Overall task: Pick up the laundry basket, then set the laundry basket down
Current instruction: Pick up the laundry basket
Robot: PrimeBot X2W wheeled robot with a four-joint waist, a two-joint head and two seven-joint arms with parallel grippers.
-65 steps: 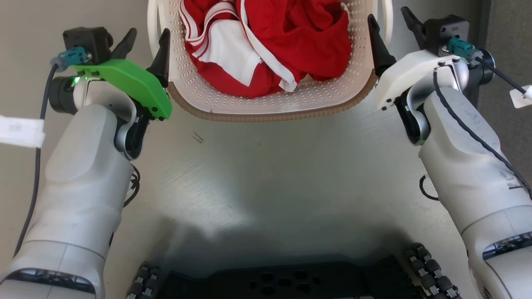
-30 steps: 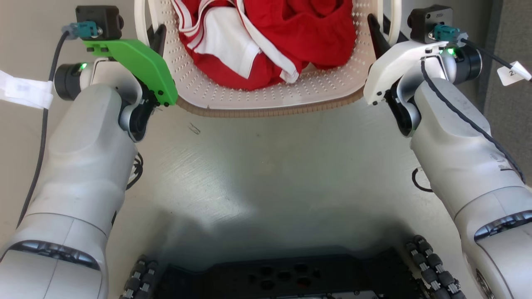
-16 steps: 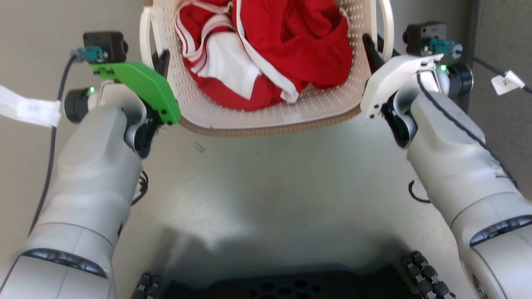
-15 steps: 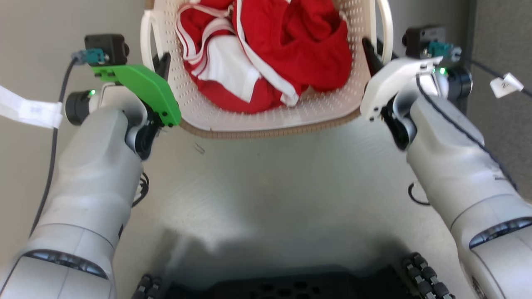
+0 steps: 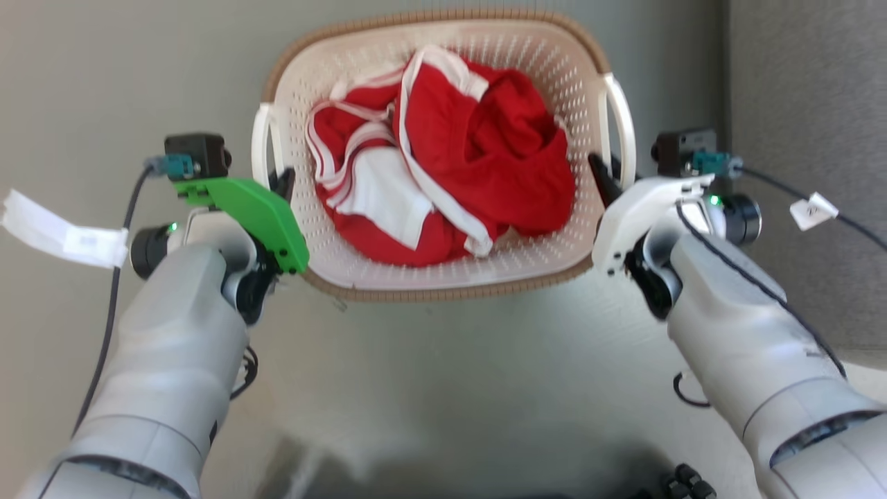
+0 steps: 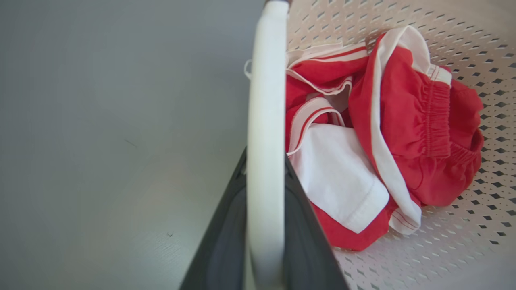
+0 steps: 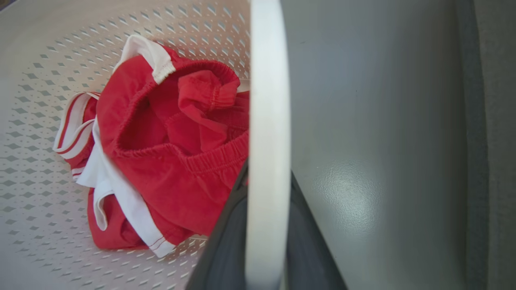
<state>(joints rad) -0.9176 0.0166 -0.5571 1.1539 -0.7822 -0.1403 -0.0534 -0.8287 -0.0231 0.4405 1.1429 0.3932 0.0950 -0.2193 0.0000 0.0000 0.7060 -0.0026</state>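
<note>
Head and wrist views of a two-armed grasp. The laundry basket (image 5: 443, 294), cream with perforated walls and a brown woven-look rim, lies in the upper middle of the head view, with the grey floor (image 5: 457, 395) around it. Whether it rests on the floor or hangs clear of it cannot be told. Inside the basket, against its bottom, is a crumpled heap of red and white garments (image 5: 485, 159).

The left gripper (image 5: 276, 181) is at the basket's left side, on the white loop of the left handle (image 5: 262, 149). In the left wrist view the handle runs up between the two dark fingers (image 6: 223, 233), which touch it on both sides, so the jaws are closed upon it.

The right gripper (image 5: 613, 177) is at the basket's right side, on the right handle (image 5: 624, 132). The right wrist view gives the same arrangement: the white loop passes between the dark fingers (image 7: 219, 241), and the jaws are narrowed to its width and clamp it.

Both pale forearms reach to the basket from its near side. A darker grey strip (image 5: 804, 104) borders the floor to the right of the basket.
</note>
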